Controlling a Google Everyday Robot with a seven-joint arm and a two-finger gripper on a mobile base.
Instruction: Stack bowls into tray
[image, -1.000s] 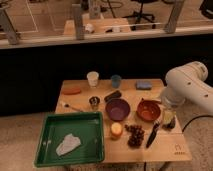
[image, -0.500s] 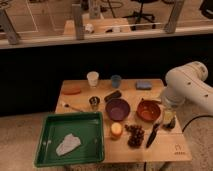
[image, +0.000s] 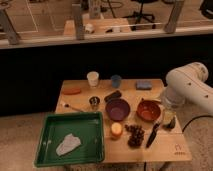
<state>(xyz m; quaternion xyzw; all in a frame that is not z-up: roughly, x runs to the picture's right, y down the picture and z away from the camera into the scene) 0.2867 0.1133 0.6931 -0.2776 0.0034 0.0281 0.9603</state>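
The purple bowl sits upright near the middle of the wooden table. The orange-red bowl sits upright just to its right, a small gap between them. The green tray lies at the front left of the table, with a crumpled white cloth inside it. My gripper hangs below the white arm at the table's right side, right of the orange-red bowl and well above the tabletop. It holds nothing that I can see.
A small metal cup, white cup, blue cup, blue sponge, orange object, dark bar, spoon, orange fruit, grapes and a black-handled knife lie around the bowls.
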